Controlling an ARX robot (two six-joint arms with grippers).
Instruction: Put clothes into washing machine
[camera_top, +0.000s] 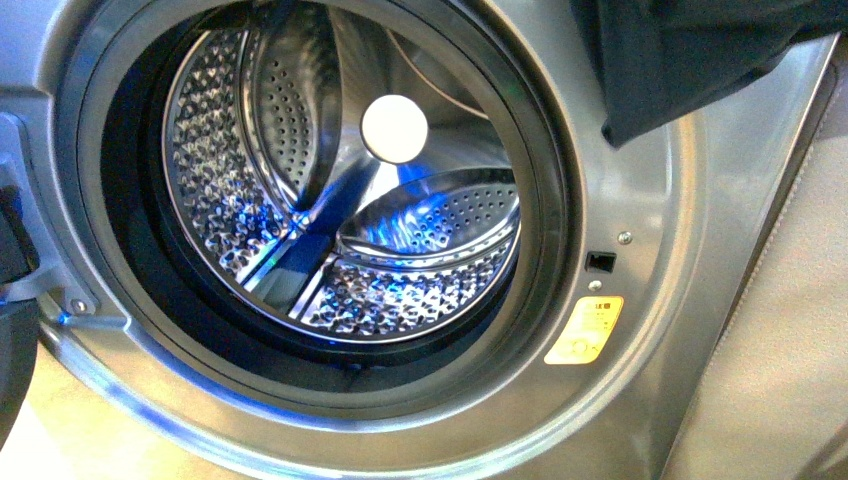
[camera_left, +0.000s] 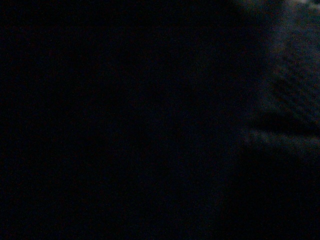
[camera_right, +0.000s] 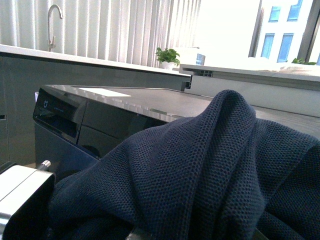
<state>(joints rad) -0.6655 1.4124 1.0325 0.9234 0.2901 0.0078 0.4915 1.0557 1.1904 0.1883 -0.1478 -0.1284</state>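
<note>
Mesh-knit navy clothes (camera_right: 210, 170) heap over my right gripper (camera_right: 140, 234); I can't tell its grip. Round, dimpled, perforated steel drum (camera_top: 340, 200) in the washing machine (camera_top: 700, 250). Left wrist view dark.

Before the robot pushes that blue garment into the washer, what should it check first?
1. Opening clear: ok; nothing blocks the washing machine porthole.
2. Drum empty: ok; only bare steel shows.
3. Clothes lifted: ok; they hang at the upper right, outside the drum.
4. Clothes lined up with the opening: not ok; they sit off to its right.
5. Right gripper hold: cannot tell; fabric hides it in the right wrist view.
6. Left gripper out of the way: cannot tell; its wrist view is dark.
</note>
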